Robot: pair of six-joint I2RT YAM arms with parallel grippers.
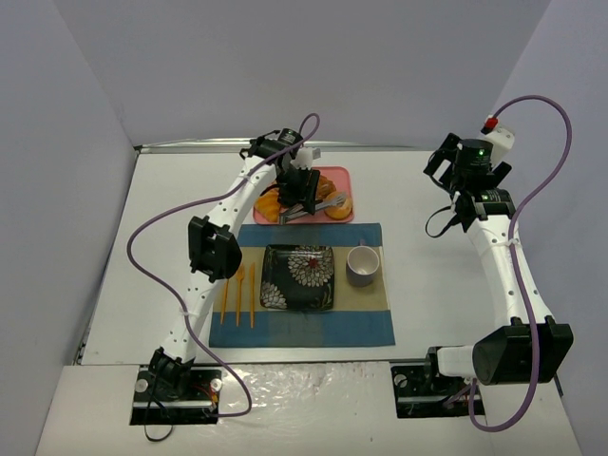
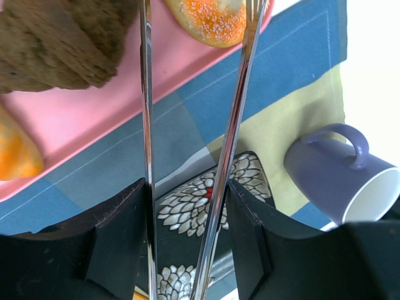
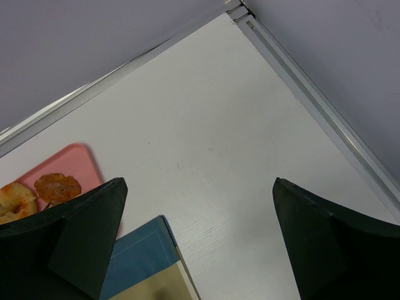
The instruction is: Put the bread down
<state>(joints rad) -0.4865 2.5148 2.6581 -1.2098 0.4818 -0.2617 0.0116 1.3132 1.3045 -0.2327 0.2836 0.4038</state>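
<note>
The bread (image 1: 339, 206), a golden-orange ring bun, lies at the right end of the pink tray (image 1: 334, 175). My left gripper (image 1: 306, 193) hovers over the tray, shut on metal tongs (image 1: 313, 210). In the left wrist view the two tong arms (image 2: 231, 131) run up from between my fingers (image 2: 250, 231) and stand apart. The right arm's tip reaches the bread (image 2: 209, 22) at the top edge. My right gripper (image 1: 458, 171) is open and empty above the back right of the table.
A floral dark plate (image 1: 297, 277) and a purple cup (image 1: 362, 265) sit on the blue and tan placemat (image 1: 302, 328). Orange cutlery (image 1: 237, 294) lies left of the plate. Other pastries (image 1: 269, 204) share the tray. The right wrist view shows the tray corner (image 3: 65, 164).
</note>
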